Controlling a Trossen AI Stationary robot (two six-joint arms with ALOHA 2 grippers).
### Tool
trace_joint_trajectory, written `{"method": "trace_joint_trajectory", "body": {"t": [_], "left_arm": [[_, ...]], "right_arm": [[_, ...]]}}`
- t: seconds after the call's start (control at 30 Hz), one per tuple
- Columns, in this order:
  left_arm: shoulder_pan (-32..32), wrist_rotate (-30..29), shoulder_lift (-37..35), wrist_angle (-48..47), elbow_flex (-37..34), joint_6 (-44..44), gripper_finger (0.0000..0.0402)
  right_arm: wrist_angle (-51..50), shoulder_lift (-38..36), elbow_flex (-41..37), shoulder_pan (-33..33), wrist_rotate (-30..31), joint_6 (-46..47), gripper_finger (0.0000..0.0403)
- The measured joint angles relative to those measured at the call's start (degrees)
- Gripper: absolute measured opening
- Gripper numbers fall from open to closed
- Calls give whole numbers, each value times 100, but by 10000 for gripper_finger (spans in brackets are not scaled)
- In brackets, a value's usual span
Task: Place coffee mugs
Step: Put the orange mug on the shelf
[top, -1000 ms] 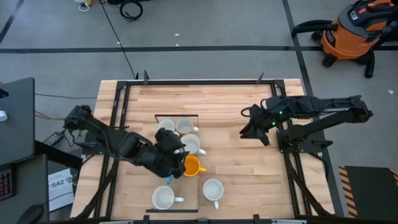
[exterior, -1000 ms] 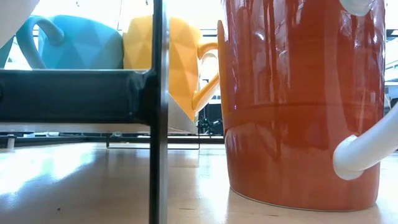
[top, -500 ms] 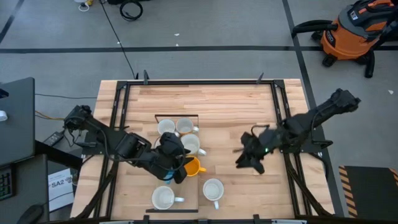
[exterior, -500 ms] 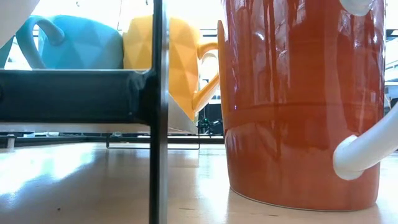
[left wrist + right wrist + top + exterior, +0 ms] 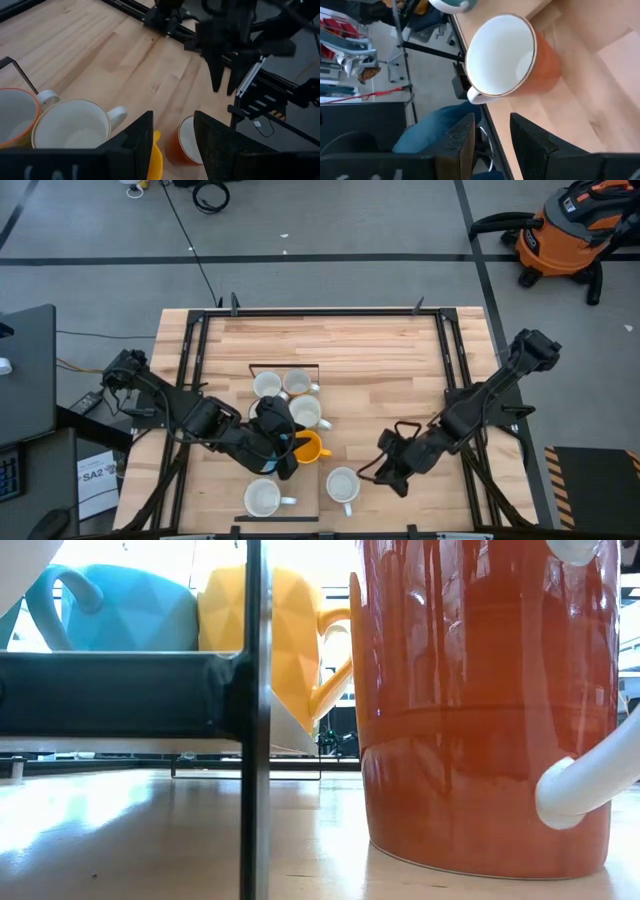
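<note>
Mugs visible from above: eight; arms: two; pincers: two; table: one

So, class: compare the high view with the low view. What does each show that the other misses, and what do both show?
Only the high view shows both arms: the left end effector beside the yellow mug, the right end effector next to the orange mug, plus the white mugs and a vacuum. Only the low view shows the blue mug clearly. Both show the yellow mug on the rack and the orange mug on the table.
</note>
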Motion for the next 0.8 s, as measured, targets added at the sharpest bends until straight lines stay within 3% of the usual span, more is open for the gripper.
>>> {"method": "trace_joint_trajectory", "body": {"t": [0.3, 0.57, 0.8], "left_arm": [[0, -4, 22, -2, -4, 9, 149], [0, -7, 28, -2, -4, 9, 149], [2, -9, 28, 0, -4, 9, 149]], "right_arm": [[138, 519, 0, -63, 376, 155, 130], [149, 635, 4, -179, 1064, -16, 130], [321, 809, 2, -218, 1090, -159, 130]]}}
